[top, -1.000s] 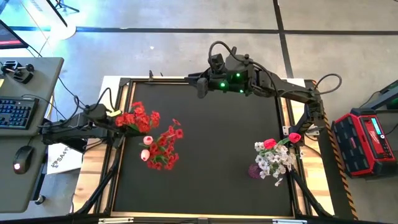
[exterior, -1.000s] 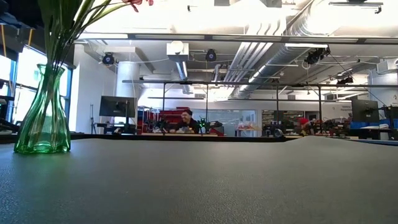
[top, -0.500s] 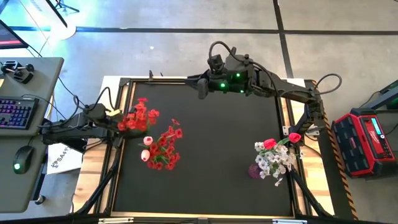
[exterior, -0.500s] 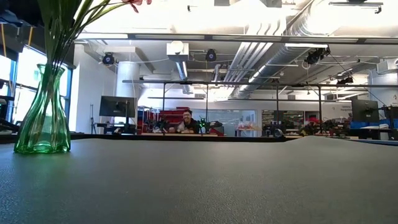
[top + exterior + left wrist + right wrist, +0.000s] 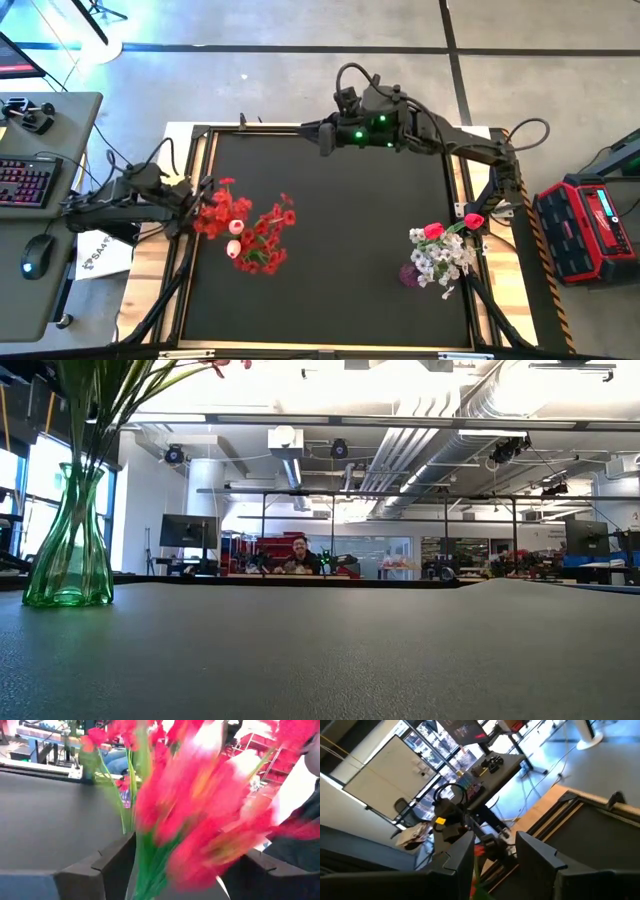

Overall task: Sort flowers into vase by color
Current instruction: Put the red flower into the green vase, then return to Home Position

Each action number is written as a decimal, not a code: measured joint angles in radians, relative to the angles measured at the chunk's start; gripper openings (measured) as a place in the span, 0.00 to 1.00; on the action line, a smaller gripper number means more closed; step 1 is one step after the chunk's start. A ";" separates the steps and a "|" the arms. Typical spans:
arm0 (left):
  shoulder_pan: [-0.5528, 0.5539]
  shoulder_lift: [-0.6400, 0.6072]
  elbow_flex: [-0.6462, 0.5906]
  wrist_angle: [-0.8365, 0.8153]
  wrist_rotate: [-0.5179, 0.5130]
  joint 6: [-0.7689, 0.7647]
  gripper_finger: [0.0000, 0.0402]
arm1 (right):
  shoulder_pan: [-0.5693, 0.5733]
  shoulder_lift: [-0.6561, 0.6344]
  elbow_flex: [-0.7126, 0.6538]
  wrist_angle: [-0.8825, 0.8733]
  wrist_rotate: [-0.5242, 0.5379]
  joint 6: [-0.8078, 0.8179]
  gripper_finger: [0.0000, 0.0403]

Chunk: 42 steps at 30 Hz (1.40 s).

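A green glass vase (image 5: 68,550) stands at the table's left and holds a bunch of red blossom sprigs (image 5: 262,238) with two pale pink buds. Another red sprig (image 5: 222,210) leans beside that bunch, its green stems (image 5: 150,865) between the parted fingers of my left gripper (image 5: 187,847), which is open at the table's left edge (image 5: 198,200). A purple vase (image 5: 410,275) at the right holds white-grey blossoms and red-pink rosebuds (image 5: 440,245). My right gripper (image 5: 322,138) hangs open and empty high over the far edge. My left gripper has its fingers (image 5: 112,865) on either side of the red sprig's stems, coming level from the table's left. The sprig is blurred, and I cannot tell whether either finger touches it.
The black table top (image 5: 340,220) lies bare between the two vases. A desk with a keyboard and mouse (image 5: 30,255) stands beyond the left edge, and a red case (image 5: 585,230) beyond the right. A person (image 5: 298,555) sits far back in the room.
My left gripper has opened and let go of the red sprig, rolling its wrist and rising a little. The sprig's blossoms have swung toward the near edge, closer to the bunch in the green vase.
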 joint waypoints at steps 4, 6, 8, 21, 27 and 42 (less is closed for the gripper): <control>0.000 0.000 0.051 -0.050 -0.011 0.023 0.62 | -0.010 0.000 0.000 -0.001 -0.024 0.044 0.33; 0.000 0.000 0.079 -0.086 -0.043 0.043 0.62 | -0.014 0.000 0.000 -0.001 -0.031 0.057 0.33; 0.001 0.000 0.107 -0.110 -0.098 0.034 0.63 | -0.019 0.000 0.000 -0.001 -0.039 0.076 0.33; 0.001 0.000 0.335 -0.126 -0.326 0.121 0.62 | 0.035 -0.027 -0.001 -0.009 -0.023 -0.197 0.29; 0.001 -0.001 0.356 -0.144 -0.430 0.060 0.52 | 0.129 -0.115 -0.001 -0.224 0.092 -0.372 0.04; 0.000 -0.011 0.301 0.015 -0.543 0.034 0.01 | 0.301 -0.379 -0.319 -0.171 0.356 -0.514 0.00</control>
